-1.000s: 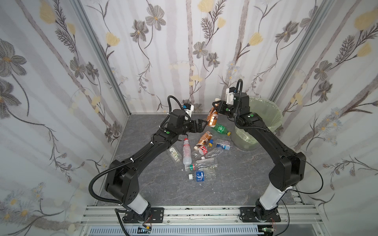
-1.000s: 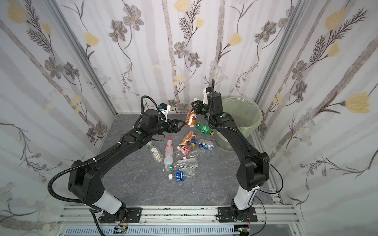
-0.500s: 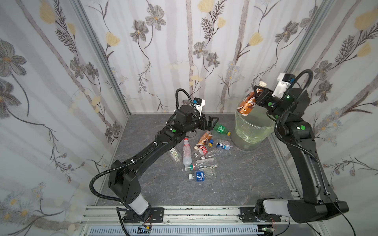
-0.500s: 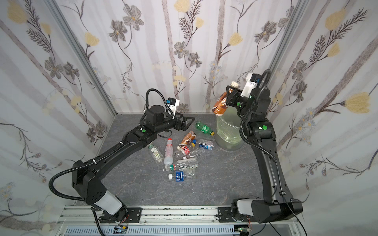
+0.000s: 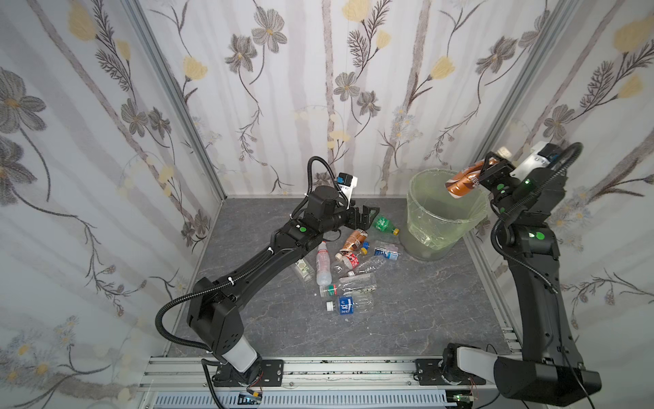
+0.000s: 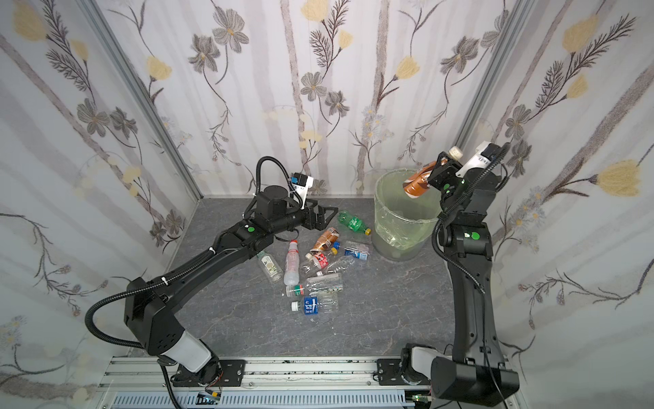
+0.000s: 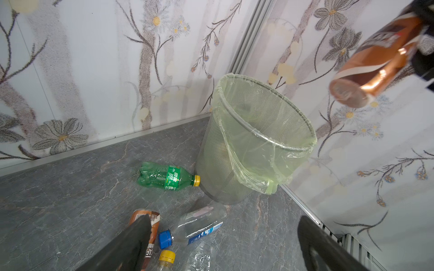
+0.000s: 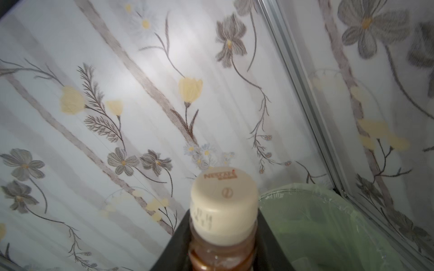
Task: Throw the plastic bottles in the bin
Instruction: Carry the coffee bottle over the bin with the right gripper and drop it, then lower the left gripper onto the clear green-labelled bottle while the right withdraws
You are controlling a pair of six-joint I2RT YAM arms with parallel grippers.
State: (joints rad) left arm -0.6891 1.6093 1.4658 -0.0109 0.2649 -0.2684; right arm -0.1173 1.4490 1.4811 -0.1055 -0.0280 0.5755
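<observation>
Right gripper [image 5: 485, 169] grasping a brown plastic bottle with a cream cap [image 5: 462, 182] above the round grey mesh bin with a pale green liner [image 5: 421, 244], far right.
Jaws clamp its neck, base tilted down over the rim. Left gripper [image 5: 369, 216] hovers spread wide above the other plastic bottles [image 5: 350, 260] strewn left of the bin.

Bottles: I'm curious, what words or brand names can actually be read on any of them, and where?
"NESCAFÉ": printed on top of the cream cap of the brown bottle.
Small digits on that cap's side: too blurred to read.
Green bottle, label: white characters, too small to read.
Blue-label bottle: white characters, too small to read.
</observation>
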